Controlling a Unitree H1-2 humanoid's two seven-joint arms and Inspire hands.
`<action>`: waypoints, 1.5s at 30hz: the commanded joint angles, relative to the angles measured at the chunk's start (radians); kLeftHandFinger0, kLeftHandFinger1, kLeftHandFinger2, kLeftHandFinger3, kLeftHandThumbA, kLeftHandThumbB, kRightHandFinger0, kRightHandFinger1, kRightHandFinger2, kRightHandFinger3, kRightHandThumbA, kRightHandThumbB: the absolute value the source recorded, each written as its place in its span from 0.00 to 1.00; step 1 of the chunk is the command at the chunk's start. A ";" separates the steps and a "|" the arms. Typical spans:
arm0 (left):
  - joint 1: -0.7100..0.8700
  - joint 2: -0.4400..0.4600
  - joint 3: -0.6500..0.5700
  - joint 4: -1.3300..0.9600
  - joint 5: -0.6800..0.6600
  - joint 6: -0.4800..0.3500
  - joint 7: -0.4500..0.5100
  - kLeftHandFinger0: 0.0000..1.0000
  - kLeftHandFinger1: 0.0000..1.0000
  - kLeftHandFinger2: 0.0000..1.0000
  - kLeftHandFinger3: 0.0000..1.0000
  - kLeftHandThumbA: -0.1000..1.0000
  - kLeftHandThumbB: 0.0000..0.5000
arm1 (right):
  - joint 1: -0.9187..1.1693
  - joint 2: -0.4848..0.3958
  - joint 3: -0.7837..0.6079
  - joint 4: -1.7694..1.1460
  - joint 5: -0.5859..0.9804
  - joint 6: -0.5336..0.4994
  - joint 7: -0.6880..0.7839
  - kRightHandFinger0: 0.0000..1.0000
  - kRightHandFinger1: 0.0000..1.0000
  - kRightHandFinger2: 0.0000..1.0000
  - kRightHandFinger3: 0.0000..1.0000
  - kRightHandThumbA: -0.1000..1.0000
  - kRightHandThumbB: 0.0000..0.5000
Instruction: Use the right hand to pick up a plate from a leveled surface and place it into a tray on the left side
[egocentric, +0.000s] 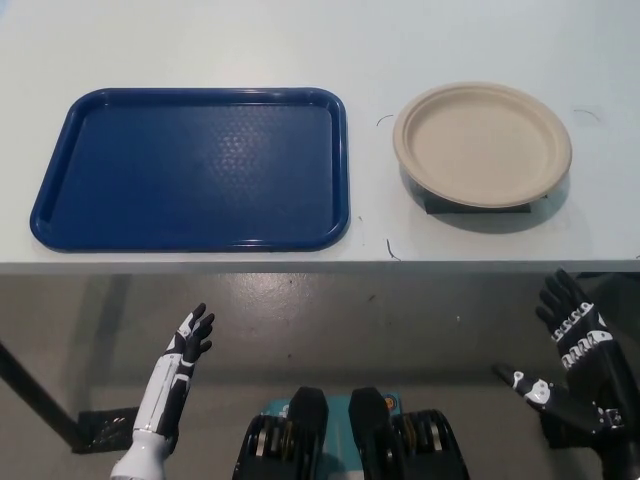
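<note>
Pale grey-white, the desk (200, 40) fills the upper half of the head view, its front edge running straight across the middle; below it lies a grey, slightly glossy floor (400, 330). On the desk's left part rests a dark blue tray (60, 215) with rounded corners and a raised rim, nothing lying in it; to its right, well apart from it, sits a beige round plate (482, 143), perched on a small dark block (480, 208) whose edge and shadow show under the plate's near side, so the plate stands a little above the desk top. Both arms hang below the desk edge, touching nothing; the left robot hand (192, 335), white with dark fingertips, is at lower left, fingers spread and pointing up; the right robot hand (572, 330), black, is at lower right, its fingers close together, holding nothing.
</note>
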 joint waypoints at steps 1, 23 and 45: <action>-0.023 0.018 -0.009 -0.042 0.015 -0.077 -0.003 1.00 1.00 1.00 1.00 1.00 0.34 | -0.082 0.004 -0.085 -0.171 1.090 0.416 -0.101 1.00 1.00 1.00 1.00 1.00 0.63; -0.031 0.024 -0.017 -0.034 0.035 -0.056 -0.004 1.00 1.00 1.00 1.00 1.00 0.31 | -0.208 0.091 -0.193 0.022 1.060 0.510 -0.143 1.00 1.00 1.00 1.00 1.00 0.65; -0.029 0.028 -0.017 -0.038 0.060 -0.057 0.001 1.00 1.00 1.00 1.00 1.00 0.28 | -0.268 0.126 -0.222 0.066 1.060 0.522 -0.224 1.00 1.00 1.00 1.00 1.00 0.65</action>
